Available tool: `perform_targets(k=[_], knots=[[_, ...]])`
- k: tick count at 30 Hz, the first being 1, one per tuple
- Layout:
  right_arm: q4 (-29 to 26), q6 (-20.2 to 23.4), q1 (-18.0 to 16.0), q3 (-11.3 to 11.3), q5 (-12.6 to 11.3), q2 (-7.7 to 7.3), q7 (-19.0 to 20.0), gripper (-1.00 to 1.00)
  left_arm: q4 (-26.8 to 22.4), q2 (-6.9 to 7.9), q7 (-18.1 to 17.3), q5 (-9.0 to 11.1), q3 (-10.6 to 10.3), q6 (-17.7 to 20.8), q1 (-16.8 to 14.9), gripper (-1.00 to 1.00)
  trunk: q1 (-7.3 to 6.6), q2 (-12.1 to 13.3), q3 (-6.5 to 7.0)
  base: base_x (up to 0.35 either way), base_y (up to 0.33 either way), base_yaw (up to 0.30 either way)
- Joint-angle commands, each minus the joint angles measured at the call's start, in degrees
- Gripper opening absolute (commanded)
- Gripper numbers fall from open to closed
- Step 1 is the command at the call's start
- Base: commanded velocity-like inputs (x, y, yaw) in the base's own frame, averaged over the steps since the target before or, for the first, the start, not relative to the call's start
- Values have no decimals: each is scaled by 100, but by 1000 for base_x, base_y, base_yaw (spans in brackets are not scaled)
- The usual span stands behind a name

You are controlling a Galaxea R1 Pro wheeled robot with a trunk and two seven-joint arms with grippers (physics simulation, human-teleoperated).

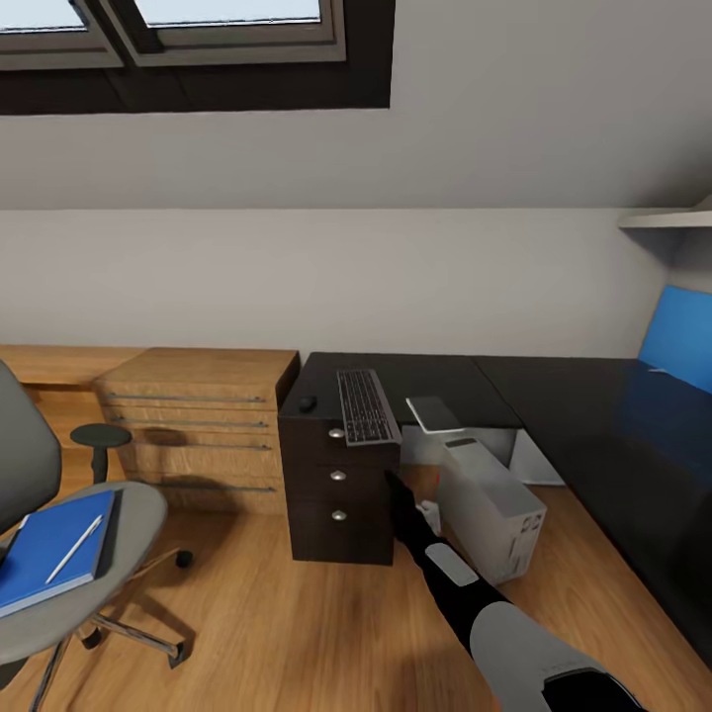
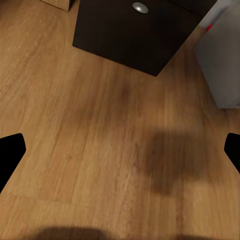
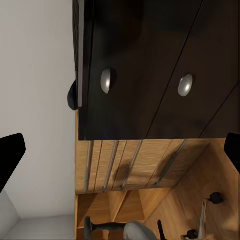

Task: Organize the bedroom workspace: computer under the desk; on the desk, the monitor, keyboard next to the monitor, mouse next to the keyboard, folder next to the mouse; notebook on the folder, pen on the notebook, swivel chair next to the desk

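Two arms, unequal reach: the right gripper (image 1: pixel 396 491), fingers spread and empty, was at the drawer front just below the keyboard (image 1: pixel 367 406), whose long axis ran away from the robot on the tabletop (image 1: pixel 554 396); left gripper (image 2: pixel 120 150) likewise open over floor

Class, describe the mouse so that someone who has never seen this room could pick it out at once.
Start at the dark desk against the white wall and go to its end above the dark drawer unit with round silver knobs. There a keyboard lies overhanging the front edge. The mouse sits beside it, toward the wooden dresser: a small black rounded lump, unlike the long grey keyboard.
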Motion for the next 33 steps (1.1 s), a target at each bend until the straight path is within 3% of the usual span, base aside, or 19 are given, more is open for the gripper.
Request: perform_targets(k=[1,8,13,19,33], knots=[[3,10,-5,11,-37,0,21,100,-4,5,23,58,-16,-46,-3,100,22,-44,-23,0,0,0],[-2,2,-5,11,-5,0,258,100,-5,9,9,52,-16,-46,-3,100,176,-325,-149,0,0,0],[18,8,-5,11,1,0,574,100,114,21,-4,67,-16,-50,-3,100,176,-325,-149,0,0,0],[9,2,-5,11,1,0,592,100,241,23,-11,68,-16,-55,-3,100,176,-325,-149,69,0,0],[1,1,-5,11,3,0,609,100,383,14,-3,69,-16,-55,-3,100,176,-325,-149,248,0,0]])
